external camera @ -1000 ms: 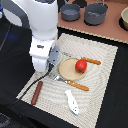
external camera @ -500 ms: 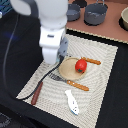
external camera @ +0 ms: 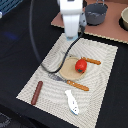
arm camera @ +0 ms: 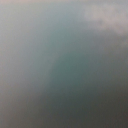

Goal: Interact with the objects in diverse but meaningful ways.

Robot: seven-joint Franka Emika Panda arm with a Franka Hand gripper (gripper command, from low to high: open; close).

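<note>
In the exterior view a red tomato-like ball (external camera: 81, 65) rests on the round tan plate (external camera: 68, 70) in the middle of the striped placemat (external camera: 105, 85). A dark brown sausage-like stick (external camera: 37, 92) lies on the mat's near corner toward the exterior view's left. Near the mat's front edge lies a white-and-blue fish-like piece (external camera: 72, 102). My gripper (external camera: 73, 36) hangs over the mat's far edge, behind the plate. Its fingers are too blurred to read. The wrist view is a featureless grey-teal blur.
A wooden-handled fork (external camera: 75, 84) lies at the plate's near side and a wooden-handled utensil (external camera: 92, 61) at its far side. A dark pot (external camera: 95, 12) and a bowl (external camera: 124, 17) stand on a brown board behind. A black cable (external camera: 37, 55) loops down beside the plate.
The arm has swung from over the mat's left part toward the exterior view's right and back, now behind the plate. The toys have not moved.
</note>
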